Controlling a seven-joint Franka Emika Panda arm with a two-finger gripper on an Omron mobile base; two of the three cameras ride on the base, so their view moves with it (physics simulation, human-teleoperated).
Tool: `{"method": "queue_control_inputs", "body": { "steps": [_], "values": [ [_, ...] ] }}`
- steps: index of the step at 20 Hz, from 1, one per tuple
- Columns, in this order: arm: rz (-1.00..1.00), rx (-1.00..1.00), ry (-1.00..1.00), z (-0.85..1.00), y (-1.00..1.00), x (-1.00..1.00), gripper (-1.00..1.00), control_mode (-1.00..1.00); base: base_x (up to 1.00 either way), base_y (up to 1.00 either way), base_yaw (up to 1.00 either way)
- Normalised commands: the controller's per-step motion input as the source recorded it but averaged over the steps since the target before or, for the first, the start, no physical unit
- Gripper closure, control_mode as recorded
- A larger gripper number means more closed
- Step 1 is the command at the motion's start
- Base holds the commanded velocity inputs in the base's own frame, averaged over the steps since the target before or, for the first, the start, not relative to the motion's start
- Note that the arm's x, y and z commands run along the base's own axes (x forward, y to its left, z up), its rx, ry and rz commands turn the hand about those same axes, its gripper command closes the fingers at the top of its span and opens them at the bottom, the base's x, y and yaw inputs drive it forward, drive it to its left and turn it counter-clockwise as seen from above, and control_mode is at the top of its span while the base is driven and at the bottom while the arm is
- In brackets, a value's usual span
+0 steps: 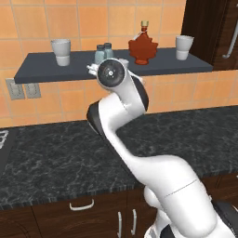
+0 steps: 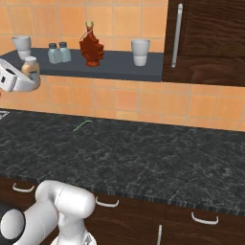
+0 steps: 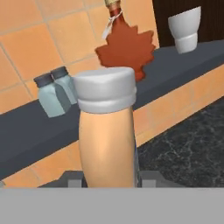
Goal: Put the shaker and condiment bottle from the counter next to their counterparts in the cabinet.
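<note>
— Orange tiles behind, dark shelf across them. What's the gripper doing?

— Clamped on the little sauce bottle, orange stuff inside, whitish cap on top. It's held upright in the air, in front of the shelf edge and well above the black counter.

— And on the shelf?

— Two small blue-grey shakers side by side, touching or nearly so. Just right of them stands the red maple-leaf bottle with a gold cap. A white cup sits far left, another white cup far right, near the brown cupboard.

— Anything on the counter?

— One thin green line.
</note>
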Motion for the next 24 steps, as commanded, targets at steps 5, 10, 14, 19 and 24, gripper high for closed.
{"method": "queue_control_inputs", "body": {
  "steps": [5, 10, 14, 19, 24],
  "values": [
    [0.09, 0.11, 0.08, 0.65, -0.56, -0.12, 1.00, -1.00, 0.00, 0.00, 0.00],
    [0.13, 0.00, 0.14, 0.47, -0.50, -0.07, 1.00, -1.00, 0.00, 0.00, 0.00],
    [0.02, 0.00, 0.11, -0.03, -0.25, -0.06, 1.00, -1.00, 0.00, 0.00, 0.00],
    [0.08, -0.15, -0.27, -0.23, -0.01, 0.00, 1.00, -1.00, 0.00, 0.00, 0.00],
    [0.03, -0.04, -0.02, -0.05, -0.03, -0.01, 1.00, -1.00, 0.00, 0.00, 0.00]
  ]
}}
